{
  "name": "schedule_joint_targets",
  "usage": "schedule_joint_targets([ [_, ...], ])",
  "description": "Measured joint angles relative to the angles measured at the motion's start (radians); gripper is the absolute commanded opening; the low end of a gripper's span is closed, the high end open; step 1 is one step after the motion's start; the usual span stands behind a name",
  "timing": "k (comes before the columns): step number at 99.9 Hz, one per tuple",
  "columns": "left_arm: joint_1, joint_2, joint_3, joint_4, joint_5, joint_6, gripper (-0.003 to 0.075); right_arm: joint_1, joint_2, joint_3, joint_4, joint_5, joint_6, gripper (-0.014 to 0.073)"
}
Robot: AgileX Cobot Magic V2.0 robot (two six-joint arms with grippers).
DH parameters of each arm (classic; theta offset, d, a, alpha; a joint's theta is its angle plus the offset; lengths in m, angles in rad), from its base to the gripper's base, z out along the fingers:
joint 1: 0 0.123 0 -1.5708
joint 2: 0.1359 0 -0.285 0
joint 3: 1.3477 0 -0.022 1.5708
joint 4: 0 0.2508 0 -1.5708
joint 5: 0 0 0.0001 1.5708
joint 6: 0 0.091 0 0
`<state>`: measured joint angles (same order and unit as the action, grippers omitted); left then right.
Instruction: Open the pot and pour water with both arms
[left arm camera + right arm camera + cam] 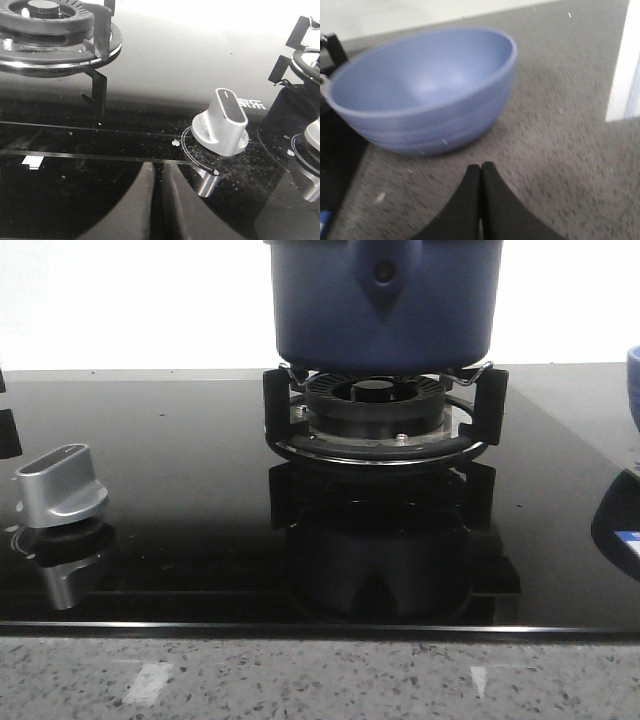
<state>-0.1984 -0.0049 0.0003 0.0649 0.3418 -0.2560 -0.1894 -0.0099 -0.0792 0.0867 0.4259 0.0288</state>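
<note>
At the far left of the black glass cooktop point(180, 490) we see a silver knob point(62, 483), standing upright on its dark base. In the left wrist view the left gripper point(161, 172) hangs over the glass near that knob point(223, 121), its jaws pressed together and holding nothing. In the middle, the dark blue pot point(385, 305) sits on the black burner grate point(385, 415), its pointed handle bracket point(384, 282) facing us; its top is cut off by the frame. At the far right edge we catch a sliver of a blue bowl point(634, 380). The right wrist view shows that bowl point(427, 90) resting on the speckled grey tabletop point(560, 150), and the right gripper point(481, 172) just beside it, jaws together and holding nothing.
</note>
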Motion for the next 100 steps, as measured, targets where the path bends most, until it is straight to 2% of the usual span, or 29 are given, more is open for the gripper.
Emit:
schedule_joint_targets([
  [21,0.0,0.0,0.0,-0.001,0.0,0.0,-0.002,-0.011,0.0,0.084,0.009,-0.078,0.0,-0.0068],
  [100,0.0,0.0,0.0,-0.002,0.0,0.0,-0.002,-0.012,0.0,0.084,-0.028,-0.077,0.0,-0.0068],
])
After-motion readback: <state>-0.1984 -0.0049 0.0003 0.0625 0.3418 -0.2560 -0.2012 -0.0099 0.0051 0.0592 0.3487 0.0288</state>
